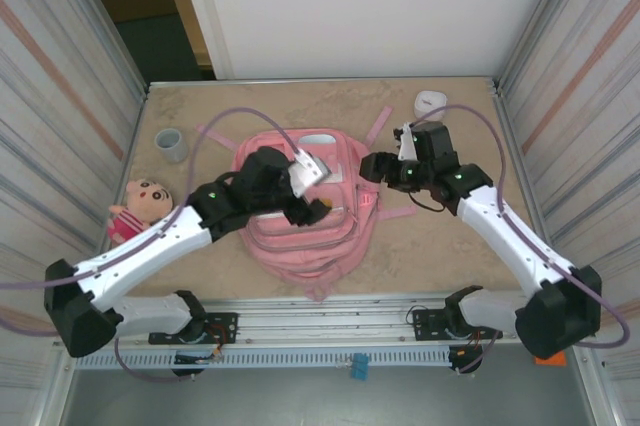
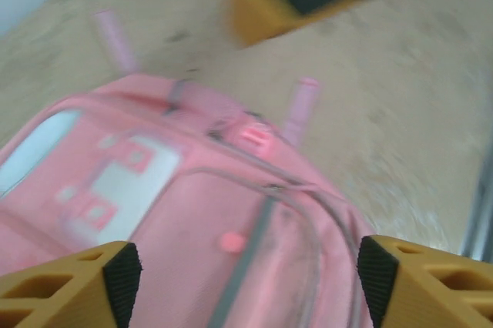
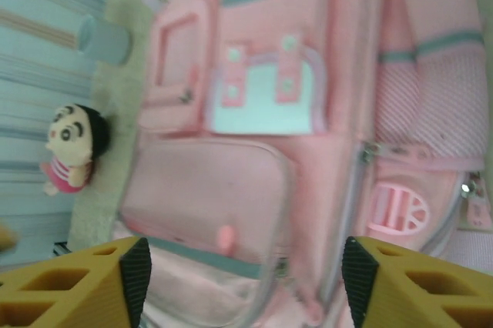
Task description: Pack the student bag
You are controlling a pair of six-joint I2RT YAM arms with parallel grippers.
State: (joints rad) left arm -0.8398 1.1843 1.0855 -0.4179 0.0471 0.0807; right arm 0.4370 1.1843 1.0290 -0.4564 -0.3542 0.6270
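The student bag [image 1: 335, 168], a pink backpack with white patches, lies flat in the middle of the table [image 1: 450, 246], front pockets up. Its straps spread out on the far side.

The left end effector [image 1: 314, 209] hangs over the bag's front, near its middle. In the left wrist view the left end effector [image 2: 246, 282] has its yellow fingers [image 2: 69, 289] spread wide apart. The bag [image 2: 192, 212] lies beneath the gap between them, though whether they touch the fabric cannot be told.

The right end effector [image 1: 376, 168] sits at the bag's right edge. From its wrist camera the right end effector [image 3: 243, 282] is also wide apart and grips nothing, with the bag [image 3: 254, 135] ahead of it.

A grey cup [image 1: 171, 144] and a doll [image 1: 140, 208] sit on the table left of the bag. A white container [image 1: 431, 103] stands at the far right.
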